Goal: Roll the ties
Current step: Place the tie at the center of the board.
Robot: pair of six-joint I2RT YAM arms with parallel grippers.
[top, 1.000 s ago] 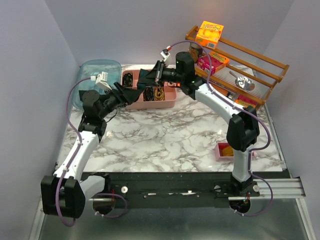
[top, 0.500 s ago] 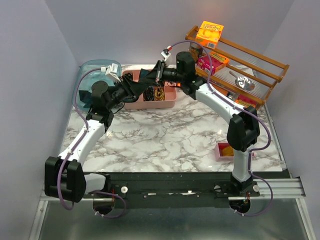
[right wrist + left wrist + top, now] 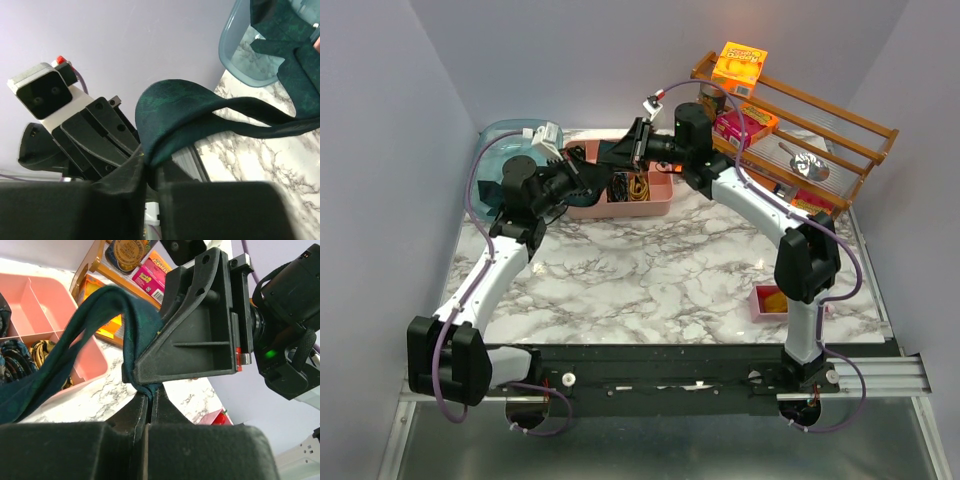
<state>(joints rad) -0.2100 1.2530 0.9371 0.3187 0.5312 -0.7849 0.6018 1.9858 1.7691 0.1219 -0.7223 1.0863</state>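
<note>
Above the pink tray [image 3: 655,207] at the back of the tabletop [image 3: 650,270], the two grippers meet on one dark teal tie [image 3: 100,302], held up in the air. The left gripper [image 3: 149,399] is clamped tight on its fold. The right gripper [image 3: 148,172] is opening its narrow jaws around a loop of it. In the tray lie one mustard-yellow coil [image 3: 639,187] and, beside it, one dark coil [image 3: 618,187].

The tie [image 3: 107,297] is definitely woven cloth, dark teal with a faint pattern and a soft sheen along the folds. The left gripper [image 3: 149,402] looks like matt black plastic, a bit grainy. The tabletop [image 3: 650,280] is glossy marble-look. The organiser tray [image 3: 640,208], upper centre, is smooth pink plastic. The tub [image 3: 500,135], upper left, is see-through blue plastic. The rack [image 3: 840,113], upper right, is varnished wood.
</note>
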